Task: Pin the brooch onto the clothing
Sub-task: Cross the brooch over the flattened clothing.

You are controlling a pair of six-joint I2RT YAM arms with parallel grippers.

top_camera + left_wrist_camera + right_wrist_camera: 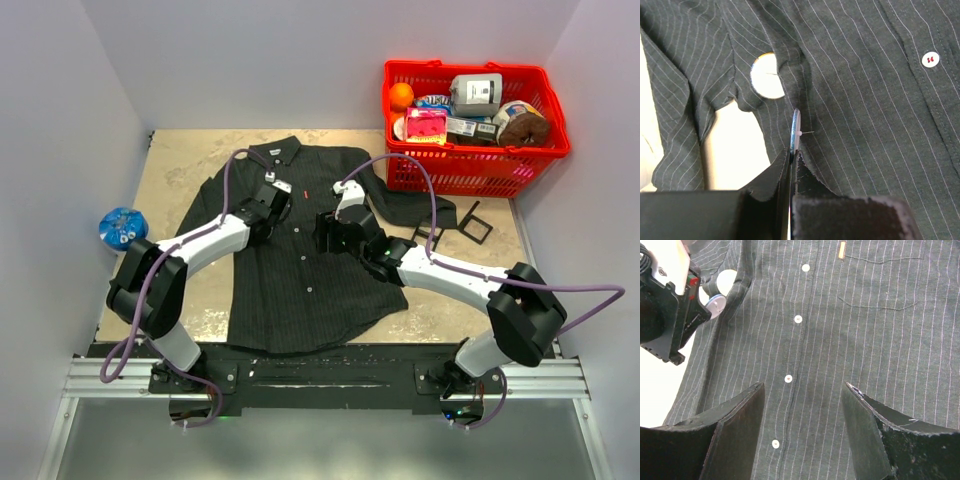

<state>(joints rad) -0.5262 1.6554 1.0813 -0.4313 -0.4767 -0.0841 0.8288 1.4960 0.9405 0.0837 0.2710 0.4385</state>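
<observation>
The clothing (pixel 300 270), a dark pinstriped shirt with pale buttons, lies flat on the table. My left gripper (pixel 792 155) is shut on the brooch (pixel 796 129), a thin blue-and-white disc seen edge-on. Its short pin points right and its tip is in the air above the shirt. In the top view the left gripper (pixel 274 203) hovers over the shirt's upper left chest, near the small red tag (pixel 285 187). My right gripper (pixel 802 385) stands open just above the button placket (pixel 788 378), holding nothing. The right wrist view also shows the brooch (pixel 716 305) at the left gripper's tip.
A red basket (pixel 478 165) full of groceries stands at the back right. Two black square frames (pixel 472 224) lie beside the shirt's right sleeve. A blue round object (pixel 122 228) sits at the table's left edge. A pale round patch (pixel 767 75) shows beside the shirt fold.
</observation>
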